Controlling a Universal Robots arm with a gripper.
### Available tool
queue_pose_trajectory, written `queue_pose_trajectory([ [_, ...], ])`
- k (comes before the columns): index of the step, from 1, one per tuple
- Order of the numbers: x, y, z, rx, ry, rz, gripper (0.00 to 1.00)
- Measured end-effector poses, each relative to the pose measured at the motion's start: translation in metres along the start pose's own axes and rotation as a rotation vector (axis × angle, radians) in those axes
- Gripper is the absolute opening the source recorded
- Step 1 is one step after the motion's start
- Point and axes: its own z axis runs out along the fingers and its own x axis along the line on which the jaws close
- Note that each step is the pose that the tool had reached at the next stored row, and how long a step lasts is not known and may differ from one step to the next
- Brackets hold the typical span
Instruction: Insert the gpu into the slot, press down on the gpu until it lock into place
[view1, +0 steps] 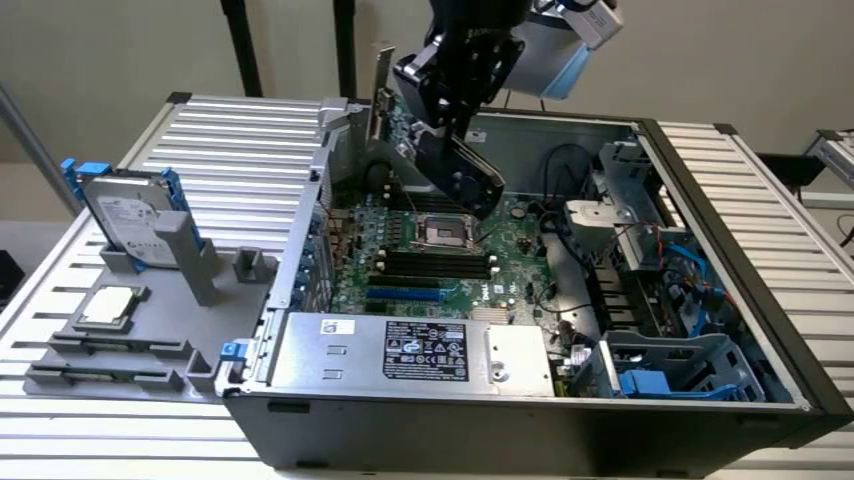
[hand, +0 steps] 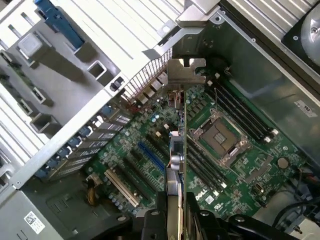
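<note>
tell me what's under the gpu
The gpu hangs in the gripper above the green motherboard; the blue slot and cpu socket show below. Board directly beneath its edge is hidden.

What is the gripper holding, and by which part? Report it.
The gpu, clamped across its two flat faces along the upper edge by the jaws of the gripper.

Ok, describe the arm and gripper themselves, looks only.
The gripper is black and blocky, with matte, angular fingers. Above it, the arm's wrist is pale silver-grey with a light blue patch, and a small pale grey box sits on its side. I can make out small markings on the gripper and the box.
</note>
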Motion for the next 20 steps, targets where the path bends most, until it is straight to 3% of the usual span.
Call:
queue_pose_trajectory([
  [6, 0.000, -0.0003, 0.0040, 0.0046, 0.0082, -0.110, 0.26],
  [9, 0.000, -0.0004, 0.0058, 0.0098, 0.0099, -0.165, 0.26],
  [20, 0.000, -0.0008, 0.0108, 0.0527, -0.0043, -0.362, 0.26],
])
